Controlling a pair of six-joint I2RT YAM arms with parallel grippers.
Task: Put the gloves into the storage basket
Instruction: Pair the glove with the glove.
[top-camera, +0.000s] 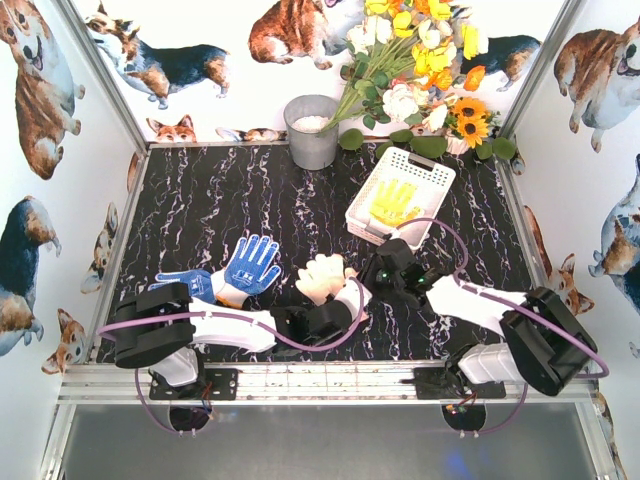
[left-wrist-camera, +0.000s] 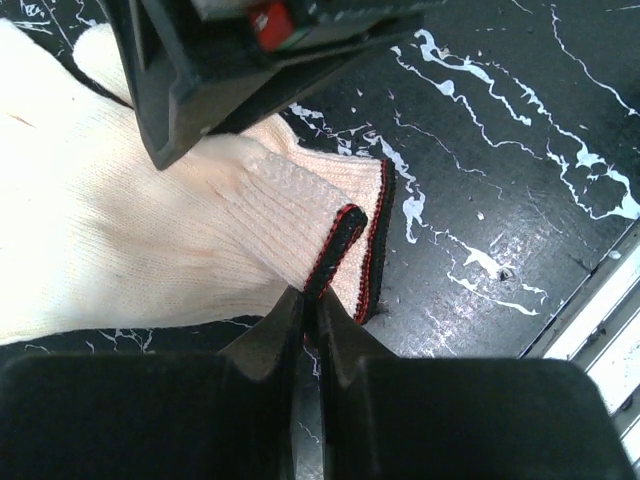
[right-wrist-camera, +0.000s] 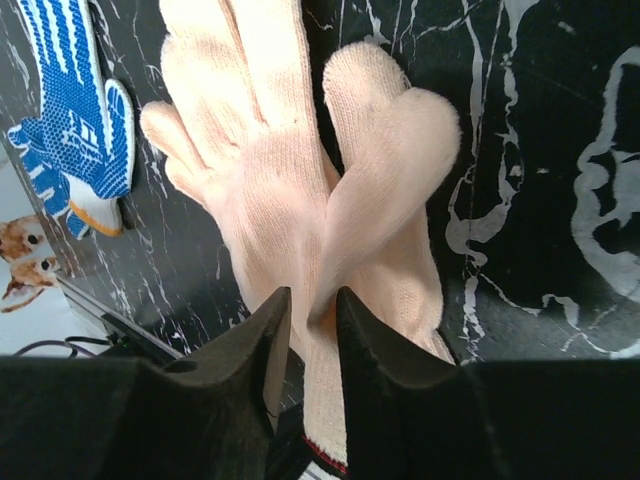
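Left wrist: left gripper (left-wrist-camera: 308, 298) pinched only the glove (left-wrist-camera: 110, 220) by its cuff edge; right gripper (right-wrist-camera: 312, 305) sat slightly parted. We feared slippage before the basket (top-camera: 425, 163), 1 o'clock.

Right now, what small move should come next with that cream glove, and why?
Probably close the right end effector on the cream glove: its jaws stand slightly apart around it, the left end effector pinches the cuff, and the storage basket lies on the right arm's side.

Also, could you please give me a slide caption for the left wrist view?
Left gripper pinched shut on the cuff of a cream glove lying on the black marbled table.
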